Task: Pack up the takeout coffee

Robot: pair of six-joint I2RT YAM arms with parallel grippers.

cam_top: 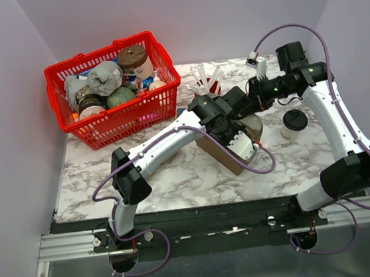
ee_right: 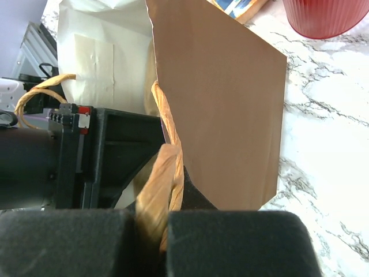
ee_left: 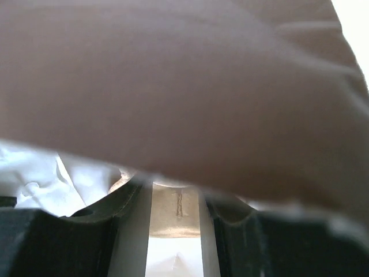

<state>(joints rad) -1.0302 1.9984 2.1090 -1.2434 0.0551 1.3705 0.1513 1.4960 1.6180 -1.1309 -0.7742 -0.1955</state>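
The takeout coffee, a cream cup with a black lid, stands upright on the marble table, right of the brown paper bag. My right gripper is shut on the bag's twisted paper handle, seen between its black pads in the right wrist view. My left gripper is at the bag's mouth. In the left wrist view its jaws stand apart under the brown bag wall, with white bag lining behind them. The bag also fills the right wrist view.
A red basket full of groceries, with a brown-topped tub, stands at the back left. A red cup with white cutlery stands behind the bag. It also shows in the right wrist view.
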